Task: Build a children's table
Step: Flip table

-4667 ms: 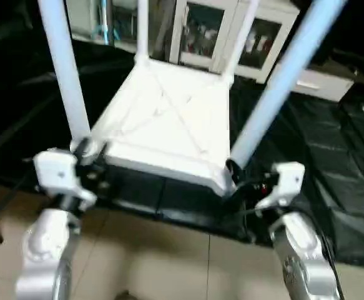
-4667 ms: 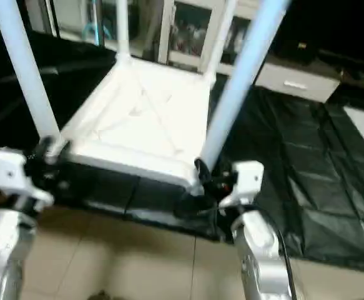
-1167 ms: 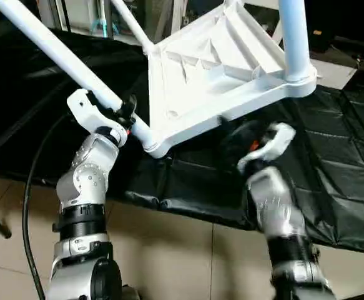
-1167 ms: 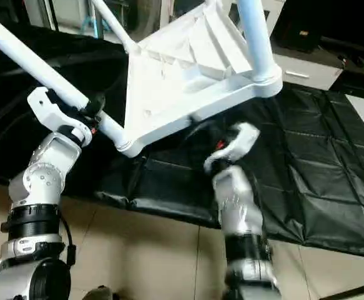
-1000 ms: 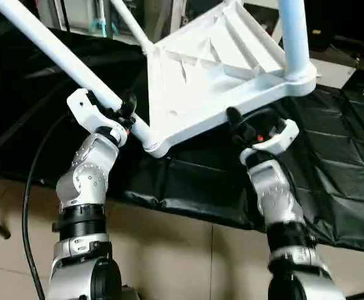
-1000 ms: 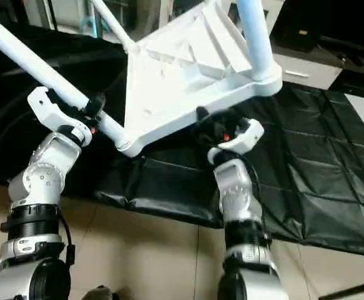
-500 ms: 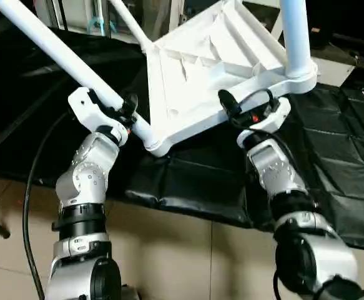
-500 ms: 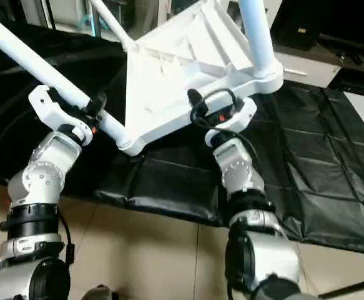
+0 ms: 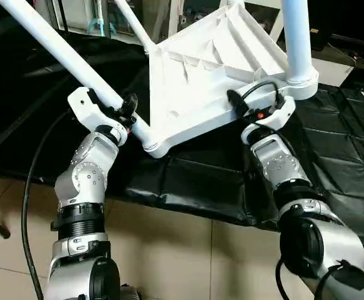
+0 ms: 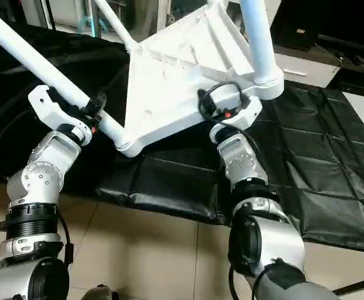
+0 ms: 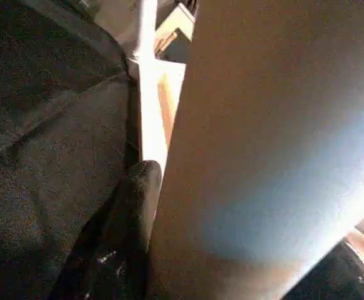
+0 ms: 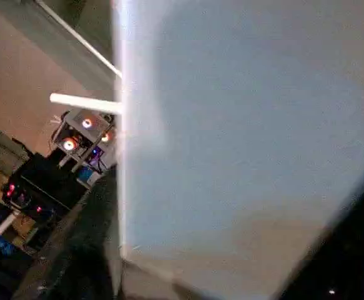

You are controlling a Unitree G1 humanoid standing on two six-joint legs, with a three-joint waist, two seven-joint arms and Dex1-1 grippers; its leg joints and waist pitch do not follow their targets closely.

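- The children's table (image 9: 206, 69) is tipped up on its side above the near edge of a black-covered surface (image 9: 331, 169), with its ribbed underside facing the robot.
- All four white legs appear to sit in their corner sockets. One leg (image 9: 57, 47) slants away past the surface's left edge, and another (image 9: 296, 37) rises straight up near the right side of the tabletop.
- The left pincer (image 9: 120, 107) is clenched around the slanting leg just beside its corner socket. The left wrist view shows one black finger (image 11: 128, 219) pressed against the white tube.
- The right pincer (image 9: 247, 106) sits at the tabletop's lower rim, just under the socket of the upright leg. Its jaws reach over the rim, but I cannot tell whether they have clamped it. The right wrist view shows a broad pale panel very close to that camera.
- My reading is that assembly is nearly finished and the step in hand is turning the table over to stand on its legs.
- The next move seems to call for a firm right-hand hold on the rim. Both arms would then rotate the table together, keeping the long legs from swinging wide or catching the surface's edge.
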